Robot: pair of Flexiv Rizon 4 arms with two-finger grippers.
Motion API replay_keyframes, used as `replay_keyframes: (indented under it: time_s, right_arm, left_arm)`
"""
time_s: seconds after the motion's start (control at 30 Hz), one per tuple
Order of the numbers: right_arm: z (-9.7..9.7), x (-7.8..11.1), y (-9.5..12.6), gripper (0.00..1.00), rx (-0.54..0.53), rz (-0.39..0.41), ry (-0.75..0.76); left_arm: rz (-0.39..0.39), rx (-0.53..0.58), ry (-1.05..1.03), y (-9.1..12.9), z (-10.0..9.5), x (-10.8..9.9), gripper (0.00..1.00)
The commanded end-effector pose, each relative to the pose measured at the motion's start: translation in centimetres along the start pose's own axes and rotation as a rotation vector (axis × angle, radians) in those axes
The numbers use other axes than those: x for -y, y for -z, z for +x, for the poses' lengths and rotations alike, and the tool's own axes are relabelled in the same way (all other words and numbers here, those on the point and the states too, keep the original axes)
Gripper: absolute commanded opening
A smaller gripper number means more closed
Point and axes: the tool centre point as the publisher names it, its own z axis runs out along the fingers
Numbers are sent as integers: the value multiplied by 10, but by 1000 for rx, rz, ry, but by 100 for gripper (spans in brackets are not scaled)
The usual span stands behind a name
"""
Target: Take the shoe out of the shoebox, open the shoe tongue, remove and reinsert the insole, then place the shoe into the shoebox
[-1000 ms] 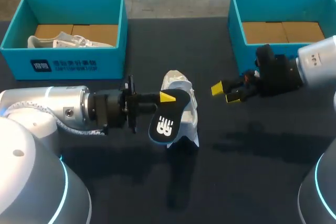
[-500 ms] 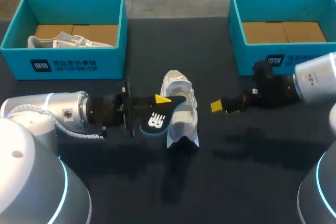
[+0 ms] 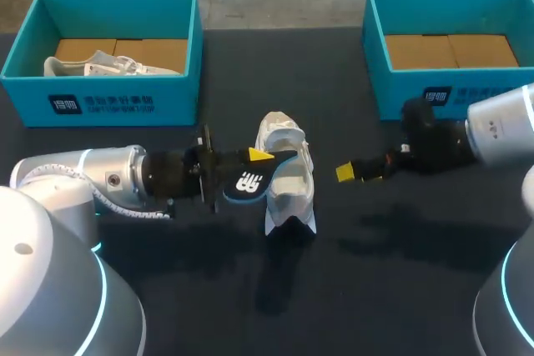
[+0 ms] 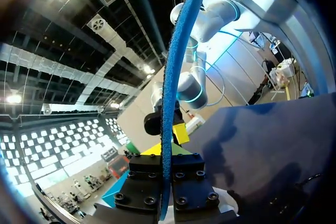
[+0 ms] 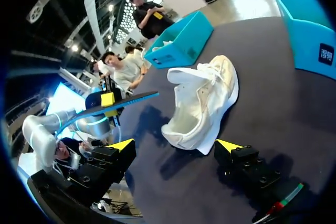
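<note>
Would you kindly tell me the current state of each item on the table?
shoe: on the table, insole out
insole: held off the table
left end effector: shut on insole
right end effector: open
left shoebox: holds a second shoe
right shoebox: no shoe visible

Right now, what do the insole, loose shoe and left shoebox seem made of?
Insole: probably foam, fabric-faced; thin, fuzzy blue edge, dark printed face. Shoe: seemingly soft white textile; upper sags, creased. Left shoebox: likely cardboard; matte teal walls, brown floor.
</note>
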Motion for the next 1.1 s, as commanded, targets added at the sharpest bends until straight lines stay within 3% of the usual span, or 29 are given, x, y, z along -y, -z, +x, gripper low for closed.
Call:
replay_keyframes:
  time_s: [0.03, 0.23, 0.63, 1.1]
  right_arm:
    - [-3, -4, -18, 100, 122, 47, 70]
    - [-5, -1, -28, 100, 218, 115, 207]
    - [-15, 3, -36, 100, 157, 115, 321]
    - [-18, 13, -34, 100, 148, 125, 352]
  left_arm:
    - [6, 6, 3, 1, 3, -4, 0]
    - [9, 20, 19, 2, 5, -10, 0]
    - [16, 56, 54, -8, 11, -22, 0]
    - [19, 71, 127, -9, 22, -37, 0]
